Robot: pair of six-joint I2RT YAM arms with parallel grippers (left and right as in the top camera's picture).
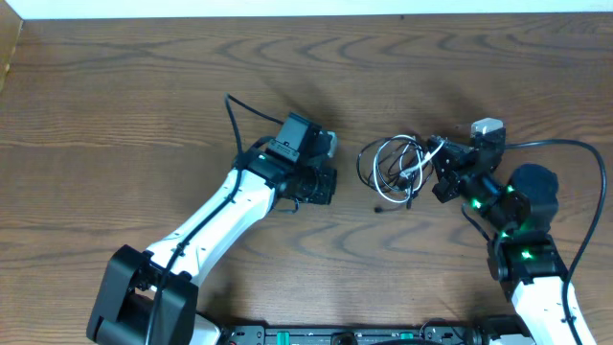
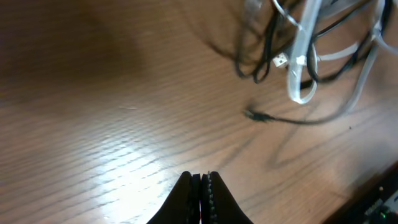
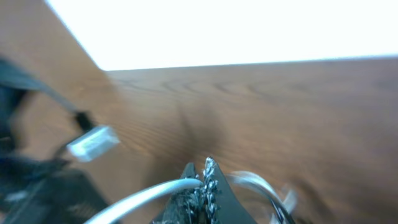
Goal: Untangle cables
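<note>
The cables [image 1: 395, 165] hang in one tangle of white and black loops from my right gripper, above the table, right of centre. My right gripper [image 1: 436, 161] sits at the tangle's right side. In the right wrist view this gripper [image 3: 203, 177] is shut on the white cable [image 3: 140, 198], which curves out to the left; my left arm's whitish wrist camera shows further left. My left gripper [image 1: 329, 182] is to the left of the tangle and apart from it. The left wrist view shows it [image 2: 202, 178] shut and empty over bare wood, with the white cable [image 2: 301, 68], black cable [image 2: 267, 46] and a black plug [image 2: 255, 114] ahead.
The brown wooden table [image 1: 144, 86] ends at a white strip along the far side. A thick black robot wire [image 1: 575, 146] arcs over the right arm, another [image 1: 233, 120] rises from the left arm. The table's near edge [image 2: 380, 190] shows bottom right in the left wrist view.
</note>
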